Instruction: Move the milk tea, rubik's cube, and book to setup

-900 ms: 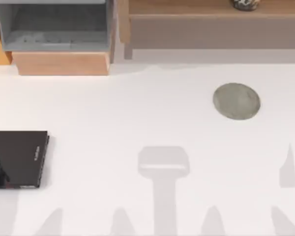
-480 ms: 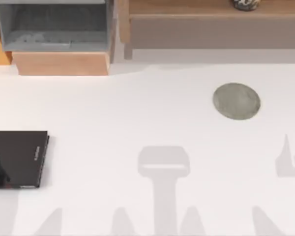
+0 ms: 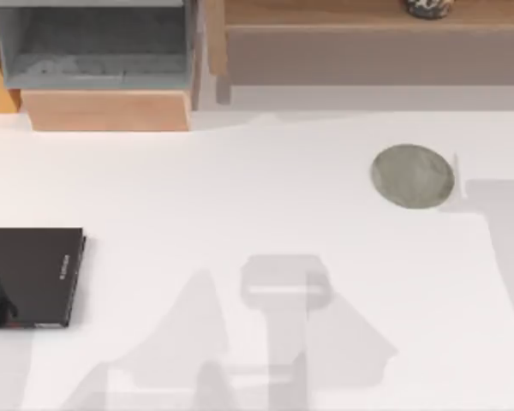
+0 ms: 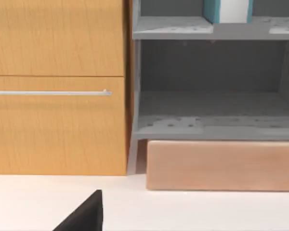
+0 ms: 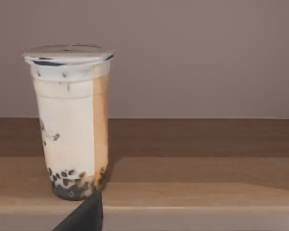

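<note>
Since 0.5 s ago: arm shadows on the table [image 3: 240, 188] have swung and spread; grey disc [image 3: 412, 175] and black book [image 3: 34, 276] unmoved

Right gripper [image 5: 84, 216]: a dark edge shows, grip state cannot be told. The milk tea [image 5: 70, 120] stands upright straight ahead of it on the wooden shelf [image 5: 207, 192], probably set down there so it can't spill

Left gripper [image 4: 84, 216]: grip likewise cannot be told. The book [image 4: 229, 10] stands ahead and above, on the grey rack [image 4: 216, 127], likely already stowed

Overhead down onto table [image 3: 257, 197]; wrist cameras level, shelf-facing.
</note>
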`<act>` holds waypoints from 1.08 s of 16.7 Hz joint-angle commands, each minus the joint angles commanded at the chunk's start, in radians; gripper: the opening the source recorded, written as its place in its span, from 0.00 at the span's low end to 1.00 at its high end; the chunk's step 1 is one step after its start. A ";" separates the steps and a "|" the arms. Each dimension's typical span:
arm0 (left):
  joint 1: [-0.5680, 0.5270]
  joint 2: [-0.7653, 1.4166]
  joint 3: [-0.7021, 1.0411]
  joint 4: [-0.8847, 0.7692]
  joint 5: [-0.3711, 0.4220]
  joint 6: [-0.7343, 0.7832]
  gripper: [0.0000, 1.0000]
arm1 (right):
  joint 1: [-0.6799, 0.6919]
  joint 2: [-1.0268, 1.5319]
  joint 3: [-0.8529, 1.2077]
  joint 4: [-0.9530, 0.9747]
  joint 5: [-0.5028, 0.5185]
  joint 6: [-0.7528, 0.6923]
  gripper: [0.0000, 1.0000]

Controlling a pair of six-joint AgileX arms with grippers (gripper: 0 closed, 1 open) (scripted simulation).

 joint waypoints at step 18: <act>0.000 0.000 0.000 0.000 0.000 0.000 1.00 | 0.177 1.002 0.543 0.424 0.196 0.002 1.00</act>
